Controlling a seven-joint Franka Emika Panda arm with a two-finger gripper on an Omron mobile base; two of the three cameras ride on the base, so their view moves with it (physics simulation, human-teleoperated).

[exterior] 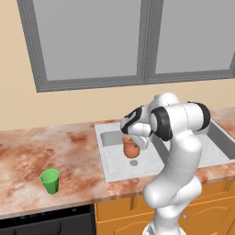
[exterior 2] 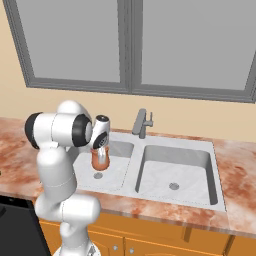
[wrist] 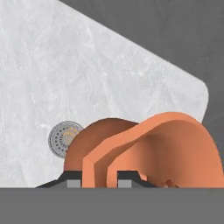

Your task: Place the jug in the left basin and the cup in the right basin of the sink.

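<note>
In the left base view, your gripper (exterior: 133, 143) hangs over a basin of the sink (exterior: 104, 158), with the jug (exterior: 130, 147) directly beneath it, above the round drain (exterior: 133, 162). The cup (exterior: 50, 180) stands upright on the marble counter (exterior: 27, 151), well apart from the sink on its left.

In the right base view, you see the gripper (exterior 2: 100, 150) pointing down into the basin (exterior 2: 112, 170) on the picture's left, near the faucet (exterior 2: 142, 123). The jug (exterior 2: 99, 161) sits right under the fingers, close above the drain (exterior 2: 98, 175). The wider basin (exterior 2: 175, 172) lies beside it.

In the hand view, the finger tips (wrist: 73, 179) straddle the jug's rim wall (wrist: 103, 164), one outside and one inside. The jaws stand narrow at the rim; you cannot tell whether they grip it. The drain (wrist: 64, 138) lies just beside the jug (wrist: 148, 153) on the basin floor (wrist: 65, 78).
</note>
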